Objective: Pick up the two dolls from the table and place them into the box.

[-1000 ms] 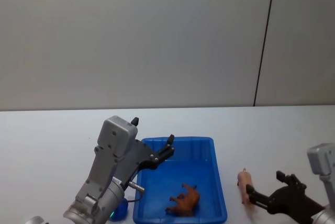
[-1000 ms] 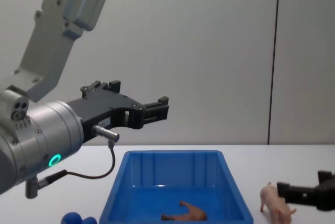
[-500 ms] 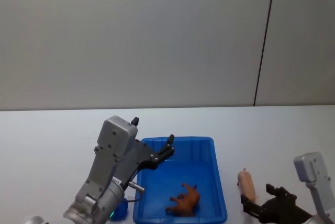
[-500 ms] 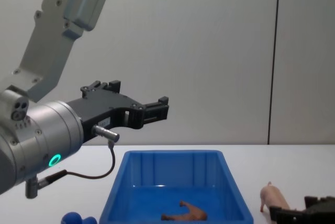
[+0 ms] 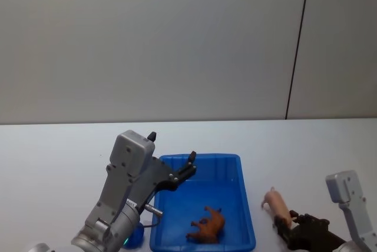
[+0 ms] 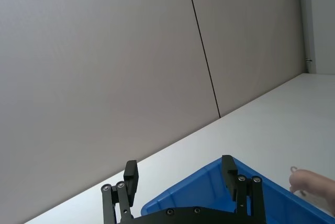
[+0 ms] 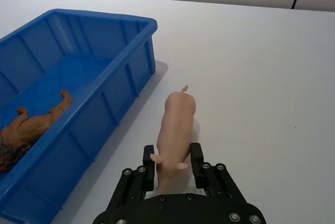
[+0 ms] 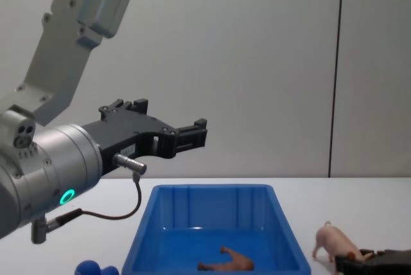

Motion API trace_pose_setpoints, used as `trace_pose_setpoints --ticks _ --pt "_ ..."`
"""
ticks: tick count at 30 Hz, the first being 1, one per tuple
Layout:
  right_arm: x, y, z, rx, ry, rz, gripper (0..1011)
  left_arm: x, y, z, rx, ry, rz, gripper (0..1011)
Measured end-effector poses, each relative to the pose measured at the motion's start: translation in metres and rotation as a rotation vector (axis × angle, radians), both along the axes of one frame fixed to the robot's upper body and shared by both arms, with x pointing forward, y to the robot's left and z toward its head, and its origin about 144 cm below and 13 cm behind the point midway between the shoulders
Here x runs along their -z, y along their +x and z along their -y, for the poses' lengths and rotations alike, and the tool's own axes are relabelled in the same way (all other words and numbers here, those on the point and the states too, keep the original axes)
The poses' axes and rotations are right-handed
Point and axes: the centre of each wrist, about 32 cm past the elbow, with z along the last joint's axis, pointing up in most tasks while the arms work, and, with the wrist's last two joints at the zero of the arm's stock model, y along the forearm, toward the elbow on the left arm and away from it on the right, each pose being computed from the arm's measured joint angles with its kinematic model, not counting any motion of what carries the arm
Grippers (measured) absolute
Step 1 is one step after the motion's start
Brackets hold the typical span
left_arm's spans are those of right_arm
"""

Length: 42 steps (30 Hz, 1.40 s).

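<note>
Nearest, the right hand (image 7: 172, 157) has its fingers closed on the head end of the pink pig (image 7: 177, 122), just right of the box (image 7: 128, 75), which stands on the desk (image 7: 251, 51). Inside the box, the brown animal (image 5: 207, 226) lies on its side. Farther off, the left hand (image 6: 179, 165) hangs above the box's left wall, fingers spread wide.
</note>
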Motion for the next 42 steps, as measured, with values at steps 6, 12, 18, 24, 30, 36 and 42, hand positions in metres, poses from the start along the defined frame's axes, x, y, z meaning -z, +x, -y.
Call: trace_pose_setpoints --ticks 6,12,18,24,30,36,42 --pt "-0.002 0.002 0.0 0.015 0.008 0.02 331 0.0 0.0 0.0 0.0 0.0 0.0 1001" --pt "-0.009 0.004 0.001 0.033 0.014 0.071 331 0.0 0.0 0.0 0.0 0.0 0.0 1002" --pt "-0.023 0.006 0.0 0.038 0.021 0.142 331 0.0 0.0 0.0 0.0 0.0 0.0 1001" --pt "-0.042 0.011 -0.002 0.008 0.035 0.21 331 0.0 0.0 0.0 0.0 0.0 0.0 1002" --pt "-0.059 0.016 -0.008 -0.05 0.056 0.251 331 0.0 0.0 0.0 0.0 0.0 0.0 1001" --pt "-0.07 0.022 -0.019 -0.126 0.074 0.253 331 0.0 0.0 0.0 0.0 0.0 0.0 1001" --pt "-0.074 0.026 -0.031 -0.199 0.082 0.228 331 0.0 0.0 0.0 0.0 0.0 0.0 1001"
